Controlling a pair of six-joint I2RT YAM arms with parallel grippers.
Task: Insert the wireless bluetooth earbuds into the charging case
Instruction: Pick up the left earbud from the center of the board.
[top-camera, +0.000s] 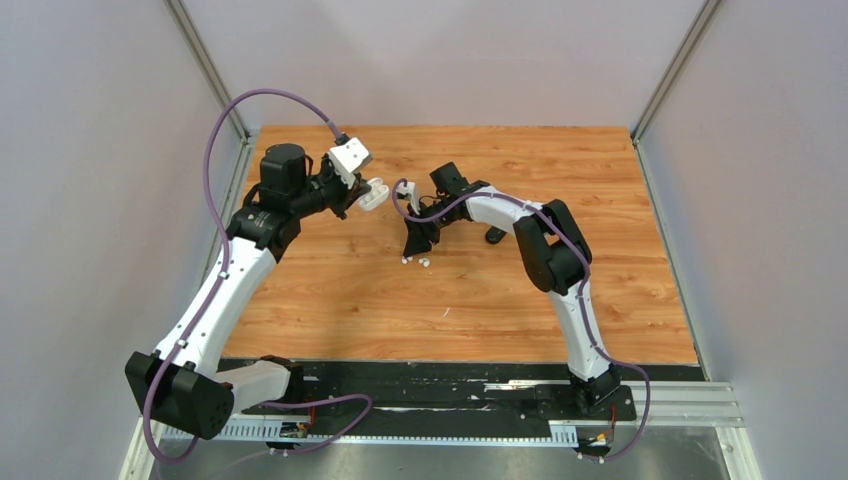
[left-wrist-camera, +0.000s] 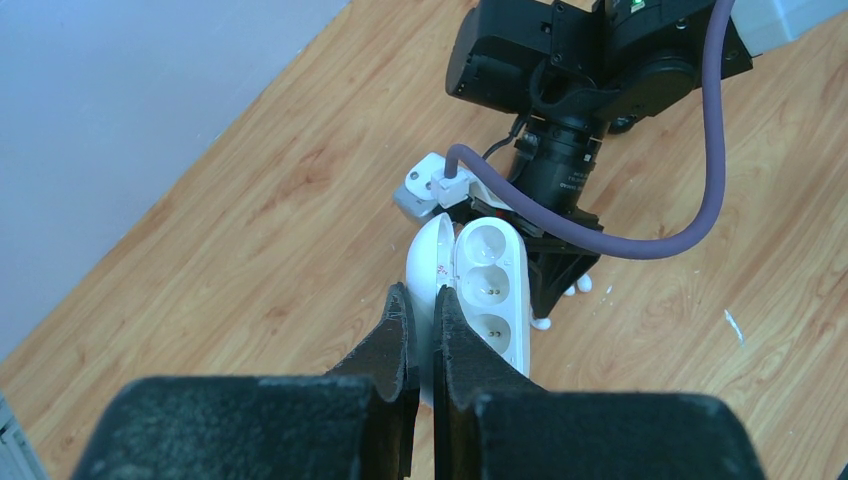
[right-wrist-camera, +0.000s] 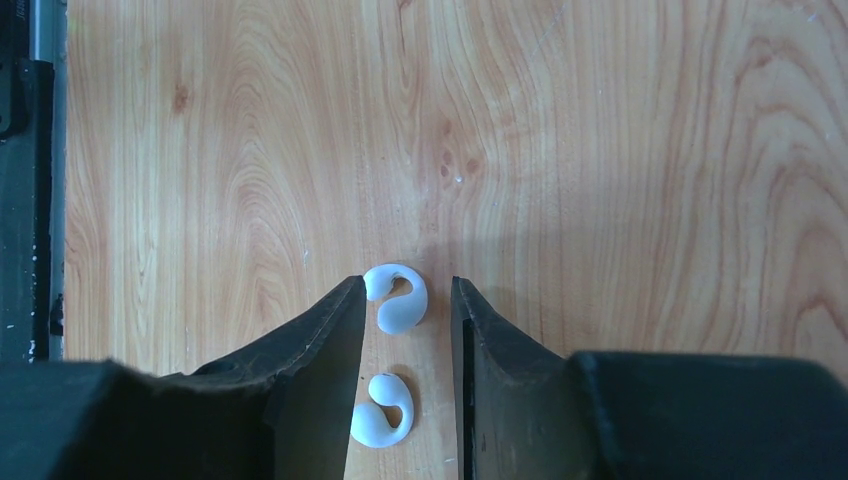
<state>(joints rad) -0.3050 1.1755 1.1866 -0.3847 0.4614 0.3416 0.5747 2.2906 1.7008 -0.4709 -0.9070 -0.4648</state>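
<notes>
White plastic was all I had to deal with here. The left jaws were pressed together on the thin lid (left-wrist-camera: 428, 262) of the open charging case (left-wrist-camera: 490, 290), which was held raised off the tabletop (left-wrist-camera: 250, 230). The half with the wells stood just beside the jaw tips, outside them, with its empty wells uncovered. I judged this grip was chosen so that nothing blocks the wells when a bud comes.

The right jaws stood apart, pointing down over two white earbuds lying on the wood. One bud (right-wrist-camera: 403, 310) lay between the tips, the other (right-wrist-camera: 383, 420) deeper between the jaws, nearer the wrist. Whether a tip touched the first bud I could not tell. I believed the jaws straddled it in order to pinch it next. The second bud, so close inside, could be caught or pushed as well.
</notes>
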